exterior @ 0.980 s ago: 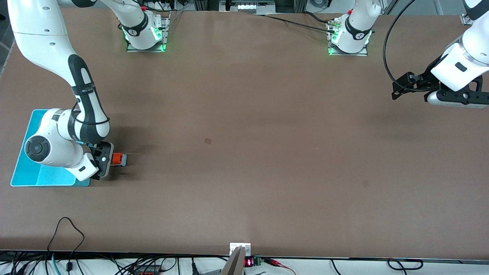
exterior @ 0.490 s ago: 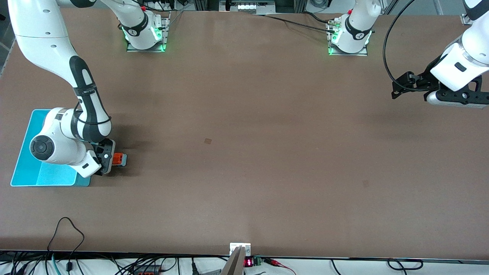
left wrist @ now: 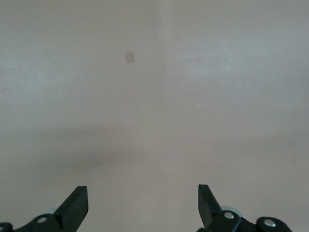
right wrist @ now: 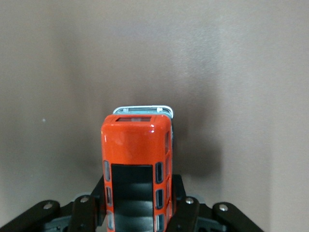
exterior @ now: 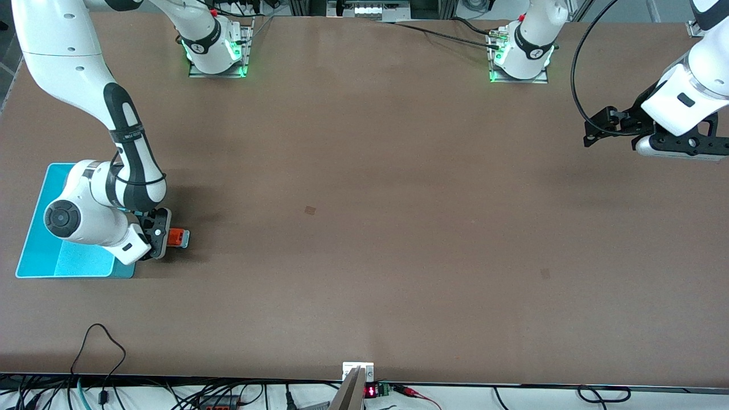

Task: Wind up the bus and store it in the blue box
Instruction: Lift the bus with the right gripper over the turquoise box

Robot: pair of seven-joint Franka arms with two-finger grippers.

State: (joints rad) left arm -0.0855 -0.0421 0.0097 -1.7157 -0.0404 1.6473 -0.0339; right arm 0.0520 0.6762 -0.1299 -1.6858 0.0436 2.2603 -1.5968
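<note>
In the front view, the small orange toy bus [exterior: 177, 236] with a grey end is seen low over the brown table [exterior: 364, 228], just beside the large light-blue rectangular plastic box [exterior: 40, 250] at the right arm's end of the table. The right gripper [exterior: 161, 238] is positioned at the bus, its wrist reaching over the box's corner. The left gripper [exterior: 592, 134] is held in the air over the left arm's end of the table, where that arm waits. In the left wrist view, the left gripper [left wrist: 143, 205] is shown with its black fingertips [left wrist: 77, 203] spread wide apart, nothing between them, only bare table below. In the right wrist view, the right gripper [right wrist: 137, 200] is closed against the sides of the bus [right wrist: 136, 159], whose dark roof windows face the camera and whose grey end points away from the wrist.
</note>
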